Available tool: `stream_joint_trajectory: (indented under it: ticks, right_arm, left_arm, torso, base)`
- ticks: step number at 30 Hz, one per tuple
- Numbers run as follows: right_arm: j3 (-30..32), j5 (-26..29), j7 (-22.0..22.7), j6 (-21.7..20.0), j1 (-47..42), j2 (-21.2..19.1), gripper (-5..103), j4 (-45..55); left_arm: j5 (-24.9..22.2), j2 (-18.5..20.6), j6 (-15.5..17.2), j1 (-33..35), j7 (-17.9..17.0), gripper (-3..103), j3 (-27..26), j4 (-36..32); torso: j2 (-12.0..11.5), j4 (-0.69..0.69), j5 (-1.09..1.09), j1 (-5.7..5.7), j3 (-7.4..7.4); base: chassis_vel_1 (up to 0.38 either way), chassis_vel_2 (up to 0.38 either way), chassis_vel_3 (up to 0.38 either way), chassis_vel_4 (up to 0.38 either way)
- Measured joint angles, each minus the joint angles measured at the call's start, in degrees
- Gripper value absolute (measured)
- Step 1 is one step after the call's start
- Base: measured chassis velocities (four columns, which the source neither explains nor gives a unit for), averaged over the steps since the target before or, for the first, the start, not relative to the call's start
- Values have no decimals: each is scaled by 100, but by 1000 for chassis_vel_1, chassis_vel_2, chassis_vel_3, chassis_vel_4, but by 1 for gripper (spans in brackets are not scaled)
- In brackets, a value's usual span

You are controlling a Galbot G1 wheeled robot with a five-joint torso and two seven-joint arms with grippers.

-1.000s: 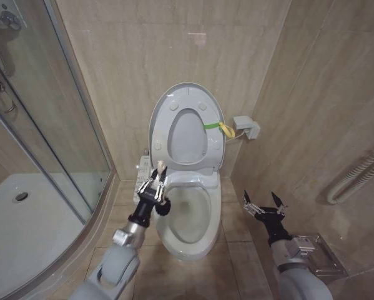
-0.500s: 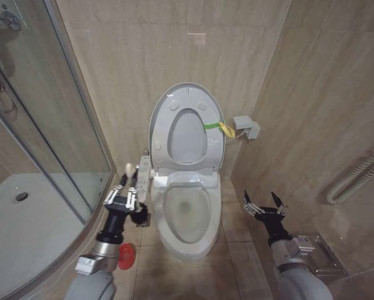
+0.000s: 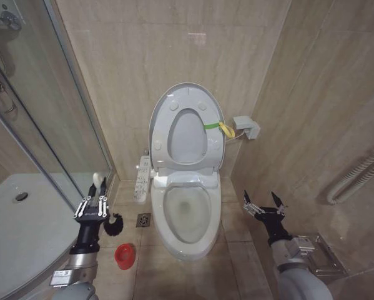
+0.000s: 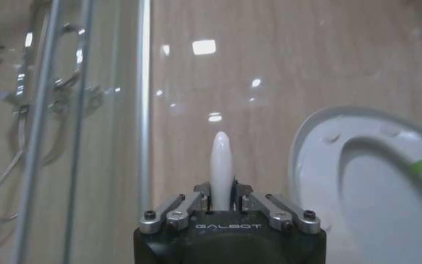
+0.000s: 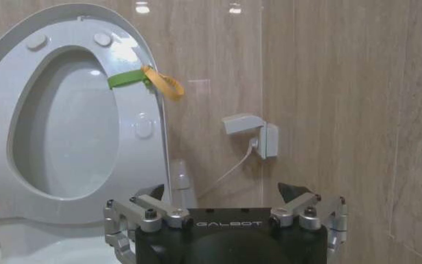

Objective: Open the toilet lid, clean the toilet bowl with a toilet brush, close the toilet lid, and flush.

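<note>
White ceramic marks the reference point: the toilet bowl (image 3: 185, 212) stands against the tiled wall with the toilet lid (image 3: 187, 128) raised upright behind it, a green-yellow band (image 3: 215, 126) at its edge. To the left of the bowl, beside the glass shower screen (image 3: 55, 125), the left gripper (image 3: 93, 205) is clamped on the toilet brush (image 3: 108, 219); the pale handle points up and the dark bristle head hangs just above the red holder cup (image 3: 125, 255) on the floor. To the right of the bowl the right gripper (image 3: 264, 203) waits, fingers spread and empty.

From the left wrist, the left gripper (image 4: 224, 202) pinches the white handle, with the raised lid (image 4: 365, 176) off to one side.

From the right wrist, the right gripper (image 5: 226, 212) stands open before the raised lid (image 5: 64, 121) and a wall socket (image 5: 251, 135).
</note>
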Motion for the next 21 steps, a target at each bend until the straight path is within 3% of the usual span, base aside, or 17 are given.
stream_joint_trajectory:
  ticks: [11, 21]
  right_arm:
    - [0, 0, 0, 0, 0, 0, 100, 0]
    - [0, 0, 0, 0, 0, 0, 100, 0]
  left_arm:
    - [-137, -230, -503, -603, -36, 20, 63, 1651]
    - [-227, -478, -563, -1188, -73, 20, 660, 2920]
  torso:
    - [0, -1, 0, 1, 0]
    - [-1, -1, 1, 1, 1]
  base:
    - [0, 0, 0, 0]
    - [0, 0, 0, 0]
